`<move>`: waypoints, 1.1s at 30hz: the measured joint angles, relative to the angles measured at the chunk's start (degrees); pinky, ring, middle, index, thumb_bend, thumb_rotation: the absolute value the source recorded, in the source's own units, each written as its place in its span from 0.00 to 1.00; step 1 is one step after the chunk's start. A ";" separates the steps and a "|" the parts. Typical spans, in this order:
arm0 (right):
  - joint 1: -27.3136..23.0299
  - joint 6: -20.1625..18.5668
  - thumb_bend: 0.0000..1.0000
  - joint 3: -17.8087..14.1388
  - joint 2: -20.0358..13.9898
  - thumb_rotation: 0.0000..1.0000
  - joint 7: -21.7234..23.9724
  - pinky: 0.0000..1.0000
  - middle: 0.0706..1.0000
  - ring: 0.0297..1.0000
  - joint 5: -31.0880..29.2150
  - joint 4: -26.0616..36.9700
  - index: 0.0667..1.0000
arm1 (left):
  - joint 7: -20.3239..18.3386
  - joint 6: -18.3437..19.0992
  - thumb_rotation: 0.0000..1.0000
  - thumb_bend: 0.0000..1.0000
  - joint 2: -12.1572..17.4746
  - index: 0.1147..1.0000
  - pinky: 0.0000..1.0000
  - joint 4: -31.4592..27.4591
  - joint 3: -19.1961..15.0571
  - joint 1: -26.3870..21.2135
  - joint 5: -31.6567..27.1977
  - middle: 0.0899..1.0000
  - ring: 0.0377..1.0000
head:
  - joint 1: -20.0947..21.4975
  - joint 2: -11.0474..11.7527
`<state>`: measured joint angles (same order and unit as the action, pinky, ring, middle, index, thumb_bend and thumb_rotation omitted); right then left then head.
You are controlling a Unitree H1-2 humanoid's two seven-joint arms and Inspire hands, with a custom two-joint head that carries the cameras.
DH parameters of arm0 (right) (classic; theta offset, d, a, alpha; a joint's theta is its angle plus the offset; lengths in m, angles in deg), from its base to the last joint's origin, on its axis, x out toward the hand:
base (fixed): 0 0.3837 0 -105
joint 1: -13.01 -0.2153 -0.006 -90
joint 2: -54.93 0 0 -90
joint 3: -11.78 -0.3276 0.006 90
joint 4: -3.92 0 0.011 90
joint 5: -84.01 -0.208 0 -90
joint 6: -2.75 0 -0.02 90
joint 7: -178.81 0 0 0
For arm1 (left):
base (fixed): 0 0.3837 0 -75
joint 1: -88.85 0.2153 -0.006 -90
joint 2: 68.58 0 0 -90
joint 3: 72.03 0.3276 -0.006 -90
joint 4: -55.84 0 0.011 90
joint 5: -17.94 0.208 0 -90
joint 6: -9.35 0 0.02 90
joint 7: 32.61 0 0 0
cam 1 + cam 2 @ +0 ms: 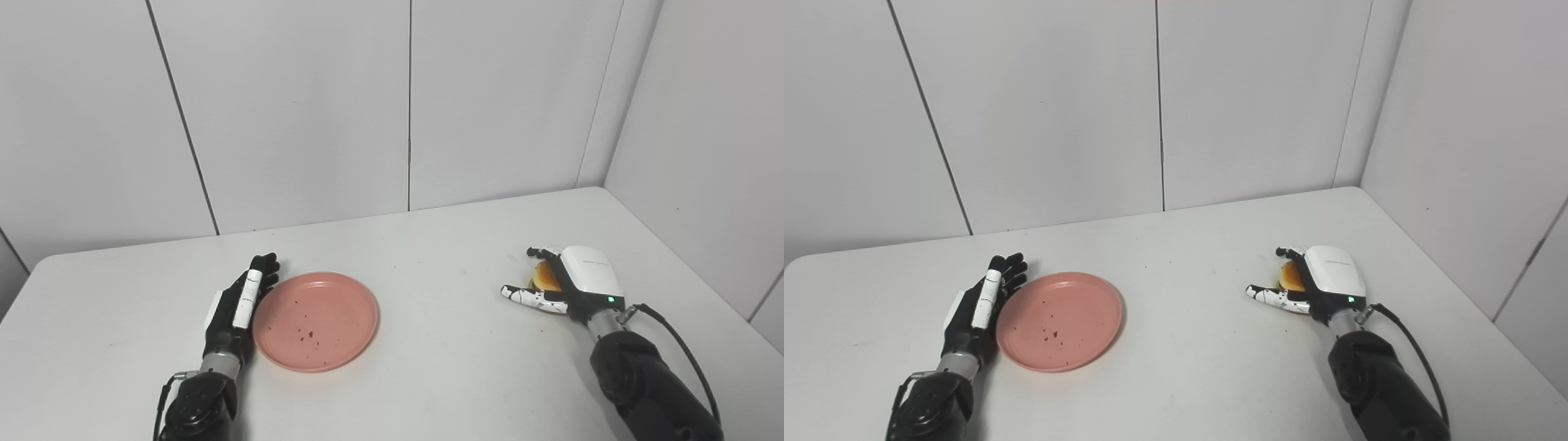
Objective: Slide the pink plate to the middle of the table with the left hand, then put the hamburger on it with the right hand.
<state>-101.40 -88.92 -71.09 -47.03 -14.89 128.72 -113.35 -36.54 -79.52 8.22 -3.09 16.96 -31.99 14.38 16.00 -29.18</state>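
The left hand [240, 300] lies flat on its edge on the table [441, 257], fingers straight and apart from any grasp, holding nothing, its palm side against the left rim of the plate [315, 321]. The pink plate sits empty apart from a few dark crumbs, left of the table's centre line, so the slide toward the middle looks unfinished or only partly made; how far it must yet travel is a matter of judgement. Well apart, on the right side of the table, the right hand [566, 285] rests beside the hamburger [545, 277], fingers curved round the far side of the bun and thumb stretched out on the near side. Most of the hamburger is hidden behind the hand's white back, and it cannot be told whether the fingers actually clamp it or merely cup it. The hamburger appears to sit on the table, not lifted. By this reading, the plate's move is in hand and the placing of the hamburger is wholly left to do
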 measured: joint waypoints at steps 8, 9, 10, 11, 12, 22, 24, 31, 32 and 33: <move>-0.39 0.03 0.66 1.93 -0.28 0.88 0.01 0.61 0.75 0.73 -1.31 -0.08 0.71 | -0.01 0.44 0.91 0.88 -0.08 0.78 0.97 -0.50 0.21 0.13 0.02 0.86 0.90 | -0.26 -0.26; -0.39 0.01 0.66 2.16 -0.44 0.87 0.09 0.59 0.73 0.70 -1.26 -0.05 0.69 | -0.01 0.56 0.91 0.87 -0.10 0.78 0.98 -0.61 0.23 0.15 0.02 0.87 0.90 | -0.26 -0.26; -0.39 -0.02 0.65 2.34 -0.60 0.86 0.08 0.58 0.72 0.69 -1.20 -0.05 0.67 | -0.01 0.61 0.91 0.87 -0.16 0.78 0.99 -0.62 0.21 0.15 0.01 0.87 0.90 | -0.35 -0.35; -0.39 -0.02 0.65 2.40 -0.68 0.83 0.01 0.54 0.68 0.65 -1.16 -0.06 0.62 | -0.01 0.64 0.91 0.87 -0.18 0.78 0.98 -0.64 0.22 0.15 0.01 0.87 0.90 | -0.35 -0.44; -0.40 -0.02 0.65 2.40 -0.68 0.82 -0.19 0.53 0.67 0.64 -1.19 -0.07 0.61 | -0.01 0.73 0.91 0.87 -0.18 0.78 0.97 -0.70 0.25 0.15 0.01 0.87 0.90 | -0.35 -0.44; -1.50 0.10 0.64 2.70 -0.49 0.33 -4.48 0.34 0.46 0.40 -2.27 -2.98 0.49 | -0.01 2.11 0.91 0.87 -0.47 0.77 0.97 -1.61 0.39 0.18 0.01 0.87 0.89 | -0.62 -0.62; -1.93 0.28 0.54 2.98 -0.48 0.11 -5.69 0.28 0.39 0.34 -2.27 -4.07 0.47 | -0.01 2.11 0.91 0.87 -0.48 0.78 0.97 -1.61 0.45 0.18 0.02 0.87 0.90 | -0.79 -0.79; -2.83 3.09 0.52 4.43 -0.37 0.00 -9.68 0.25 0.35 0.30 -2.47 -4.83 0.46 | -0.02 2.37 0.90 0.88 -0.67 0.78 0.97 -1.75 0.56 0.18 0.01 0.87 0.90 | -1.06 -0.79; -2.92 3.09 0.52 4.42 -0.42 0.00 -9.69 0.25 0.35 0.30 -2.49 -5.01 0.46 | -0.02 2.37 0.90 0.88 -0.72 0.78 0.97 -1.78 0.57 0.18 0.01 0.87 0.90 | -1.06 -0.79; -2.92 3.09 0.52 4.42 -0.45 0.00 -9.71 0.25 0.35 0.31 -2.51 -4.99 0.46 | -0.02 2.37 0.90 0.88 -0.71 0.78 0.97 -1.78 0.56 0.18 0.01 0.87 0.90 | -1.23 -0.79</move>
<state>-104.32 -85.84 -66.67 -47.48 -24.60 126.21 -118.33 -36.56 -77.15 7.51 -4.88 17.53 -31.80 14.40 14.77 -29.97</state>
